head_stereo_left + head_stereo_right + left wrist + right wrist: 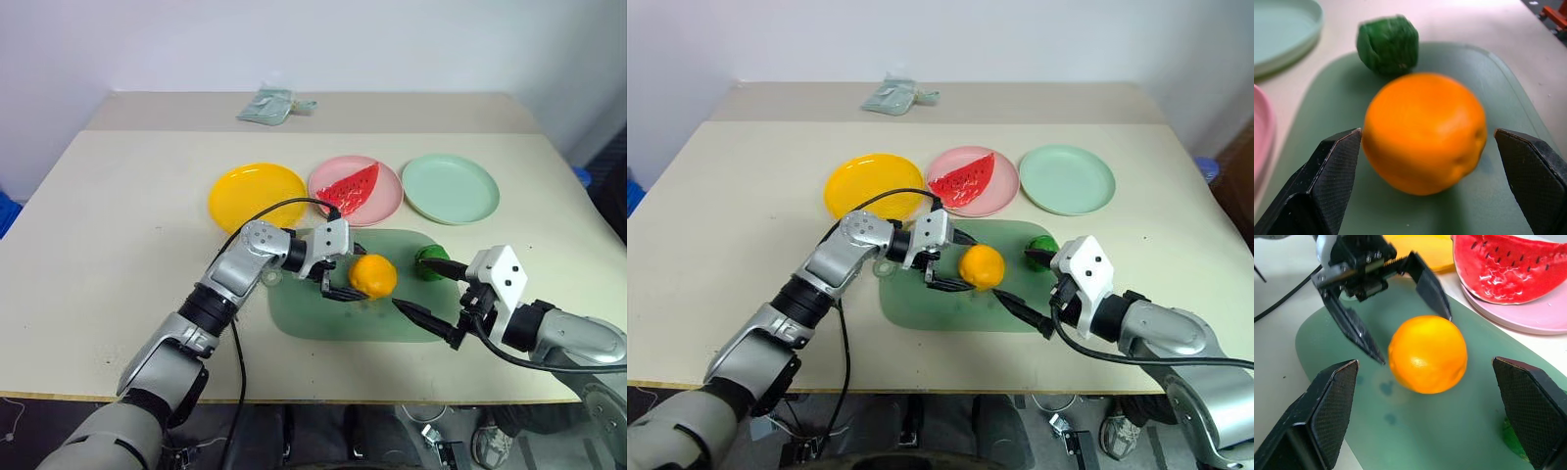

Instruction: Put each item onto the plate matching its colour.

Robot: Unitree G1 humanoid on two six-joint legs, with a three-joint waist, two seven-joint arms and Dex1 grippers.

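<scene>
Your left hand [345,277] is spread wide around the round orange toy fruit [373,275]: one black finger sits close beside it, the other stands off with a clear gap, so nothing is gripped. The orange rests on the translucent green rounded mat [313,318], near its middle. Your right hand [432,294] is also released, hanging over the mat's near right corner and pointing at the orange, apart from it. The bumpy dark-green toy ball [428,262] lies at the mat's far right edge, just beside the right hand's upper finger. The red watermelon wedge already lies on the pink round plate [384,204]. The yellow round plate [257,196] and pale mint round plate [451,189] flank it, bare. To the left of the mat the cream desk [118,235] is open.
</scene>
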